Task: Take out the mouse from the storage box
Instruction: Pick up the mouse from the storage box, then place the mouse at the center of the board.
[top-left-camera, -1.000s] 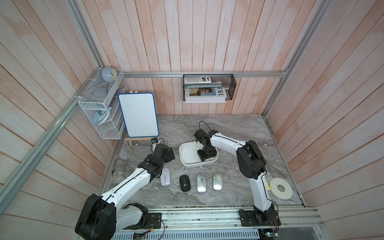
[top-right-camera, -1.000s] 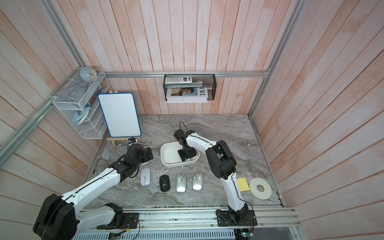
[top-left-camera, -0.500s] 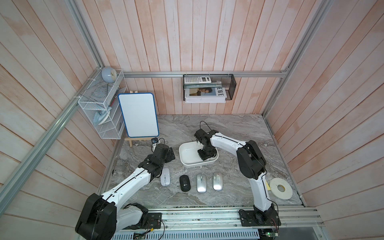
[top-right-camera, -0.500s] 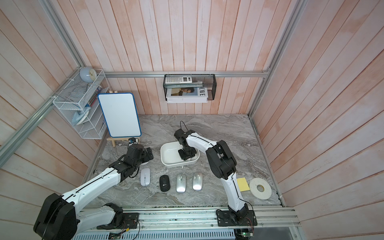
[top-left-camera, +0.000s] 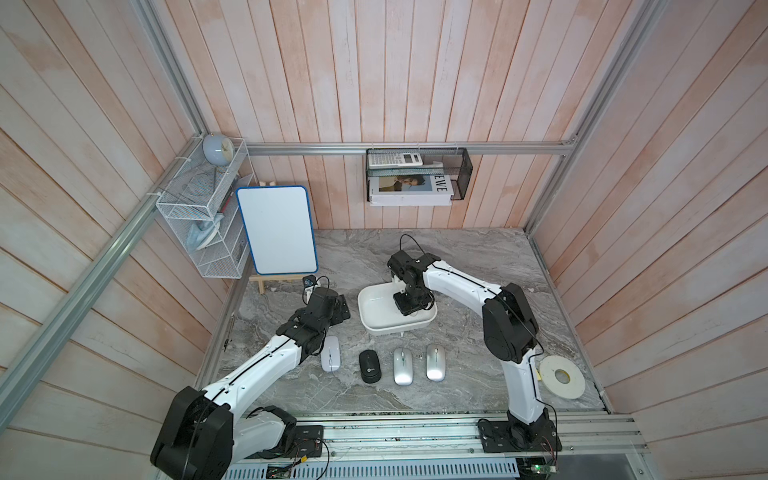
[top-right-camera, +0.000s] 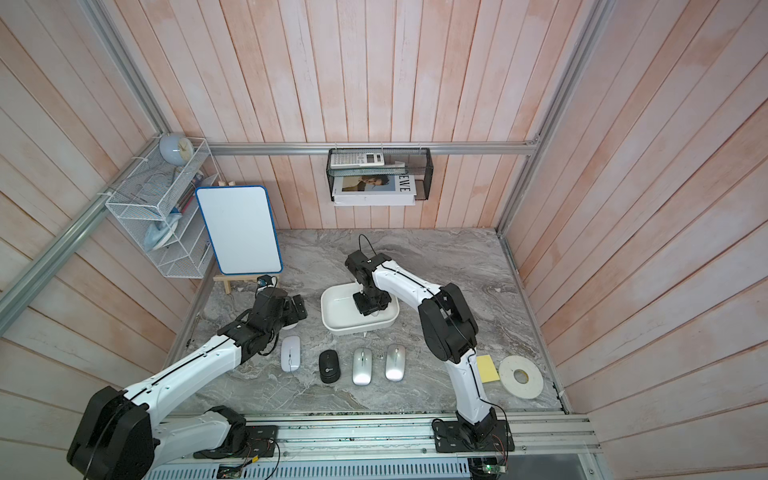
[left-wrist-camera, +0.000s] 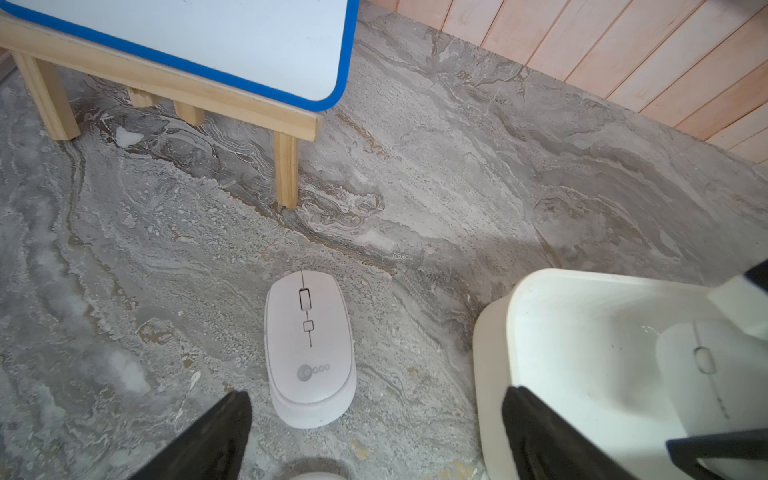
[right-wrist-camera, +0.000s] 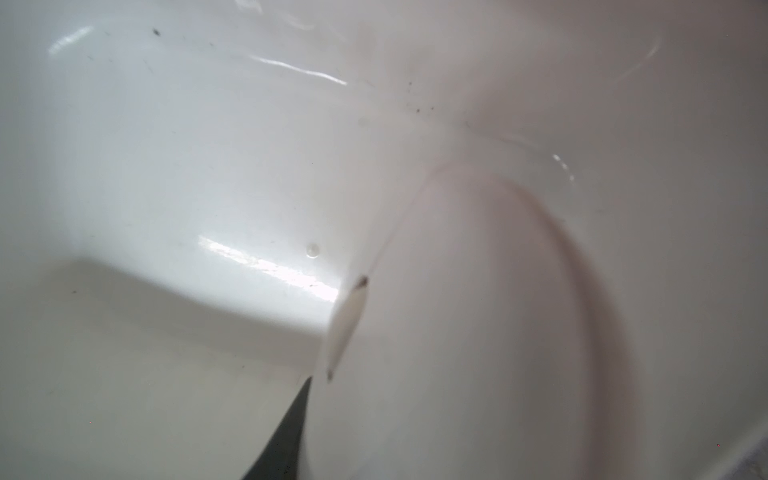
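The mouse (left-wrist-camera: 706, 374) is seen in the box (top-left-camera: 376, 328) at mid-table, largely hidden by the right gripper (top-left-camera: 411, 305), apparently clamped on it. The left gripper (left-wrist-camera: 374, 436) is held apart. A blurred logo is borne by the white mouse (left-wrist-camera: 309, 347).

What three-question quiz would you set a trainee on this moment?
1. True or false: the left gripper is open and holds nothing.
2. How many mice lie outside the storage box?
3. Where is the right gripper? A: over the tape roll. B: down inside the storage box. C: at the whiteboard.
Key: 1 true; 2 five; 3 B.
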